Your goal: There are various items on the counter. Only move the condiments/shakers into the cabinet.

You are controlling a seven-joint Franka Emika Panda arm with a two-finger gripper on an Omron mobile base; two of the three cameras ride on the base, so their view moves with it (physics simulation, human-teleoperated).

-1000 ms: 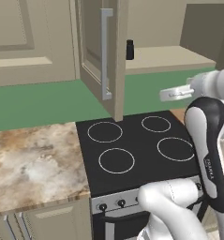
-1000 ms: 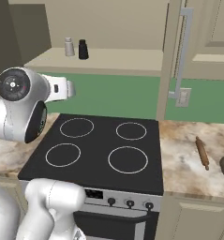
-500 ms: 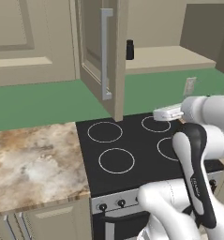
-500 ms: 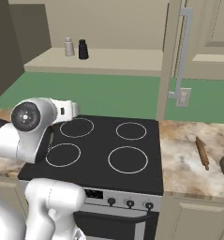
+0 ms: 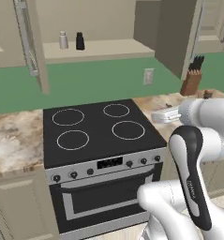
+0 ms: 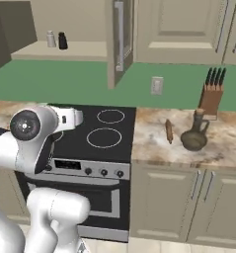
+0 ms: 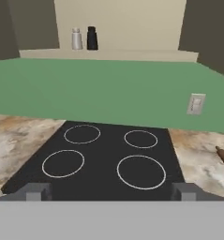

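The dark olive jug [image 6: 194, 135], round-bellied with a cork stopper, is standing on the tabletop [image 6: 223, 153] beside the wooden rolling pin [image 6: 168, 131]; the claw [image 7: 111, 191] is hanging released, empty.

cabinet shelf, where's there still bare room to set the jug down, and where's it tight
On the cabinet shelf, the stretch right of the black shaker is bare to the cabinet's side wall. It is crowded at the left end, where the pale grey shaker stands close beside the black one. The jug sits on the counter between rolling pin and knife block.
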